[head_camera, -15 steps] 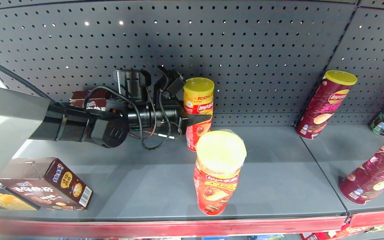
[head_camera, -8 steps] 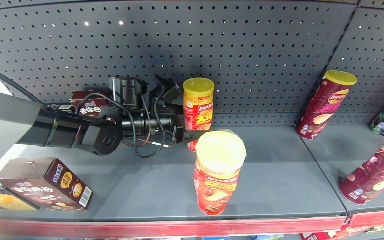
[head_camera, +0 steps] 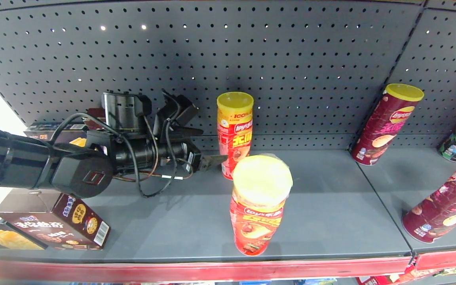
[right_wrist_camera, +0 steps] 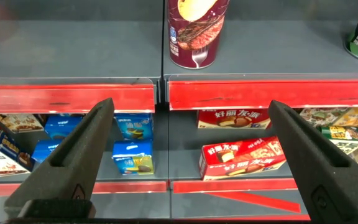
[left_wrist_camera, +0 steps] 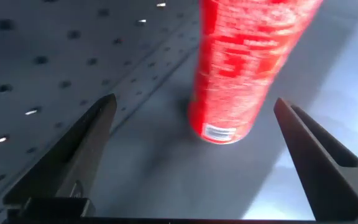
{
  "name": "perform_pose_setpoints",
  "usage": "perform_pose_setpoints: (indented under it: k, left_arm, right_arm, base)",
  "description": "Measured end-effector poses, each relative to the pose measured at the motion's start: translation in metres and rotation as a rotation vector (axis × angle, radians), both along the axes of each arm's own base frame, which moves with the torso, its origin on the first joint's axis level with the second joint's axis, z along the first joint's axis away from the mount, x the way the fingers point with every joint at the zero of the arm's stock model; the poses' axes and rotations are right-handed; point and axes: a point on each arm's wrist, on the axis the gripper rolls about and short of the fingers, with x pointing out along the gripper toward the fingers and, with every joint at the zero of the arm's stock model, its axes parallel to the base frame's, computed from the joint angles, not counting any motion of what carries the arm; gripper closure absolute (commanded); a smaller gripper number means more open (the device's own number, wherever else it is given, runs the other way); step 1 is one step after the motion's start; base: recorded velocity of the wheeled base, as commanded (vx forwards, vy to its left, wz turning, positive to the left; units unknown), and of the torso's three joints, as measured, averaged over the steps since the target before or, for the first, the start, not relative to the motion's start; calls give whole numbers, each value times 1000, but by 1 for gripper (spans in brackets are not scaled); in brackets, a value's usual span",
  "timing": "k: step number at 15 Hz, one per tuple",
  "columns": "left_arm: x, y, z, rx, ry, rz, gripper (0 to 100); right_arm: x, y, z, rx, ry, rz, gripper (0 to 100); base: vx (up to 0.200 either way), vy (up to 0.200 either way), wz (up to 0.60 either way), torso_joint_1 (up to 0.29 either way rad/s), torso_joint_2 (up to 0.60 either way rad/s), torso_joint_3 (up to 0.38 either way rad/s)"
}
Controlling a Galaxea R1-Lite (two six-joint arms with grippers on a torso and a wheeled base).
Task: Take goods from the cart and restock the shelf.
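Boxes: brown snack boxes (head_camera: 54, 221) at lower left of the head view, at the front edge of the shelf (head_camera: 331, 206).
Left claw: left gripper (head_camera: 210, 145) at centre-left, level over the shelf. Jaws apart, holding nothing. Tips are just beside the back can, not touching it.
Back can: back can (head_camera: 234, 130), red tube with a yellow lid, at frame centre. It stands upright at the rear of the shelf, close to the pegboard (head_camera: 291, 59). The left wrist view shows it past the spread fingers.
Front can: front can (head_camera: 257, 213), same red type, at lower centre. Upright near the shelf front, apart from the back can.
Maroon cans: maroon cans (head_camera: 386, 122) at right. One stands upright near the pegboard, another stands upright at the far lower right.
Right claw: right gripper (right_wrist_camera: 191, 107), jaws apart and empty, faces the lower shelves (right_wrist_camera: 73, 98) of boxed goods.
Handling: probably a light card tube, stiff but dentable. The smooth wrap is likely slippery. Tall and narrow, so it tips easily.
Grip spot: mid-body across the width, below the lid, with moderate squeeze.
Status: back can looks placed; judged a release.
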Motion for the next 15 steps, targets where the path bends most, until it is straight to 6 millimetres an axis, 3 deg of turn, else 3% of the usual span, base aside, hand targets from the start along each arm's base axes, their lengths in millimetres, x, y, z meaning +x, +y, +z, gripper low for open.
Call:
perform_pose_setpoints:
  k: [15]
  left_arm:
    - [8, 2, 12, 8, -52, 157, 0]
  right_arm:
    - [0, 0, 0, 0, 0, 0, 0]
  base:
    - [0, 0, 0, 0, 0, 0]
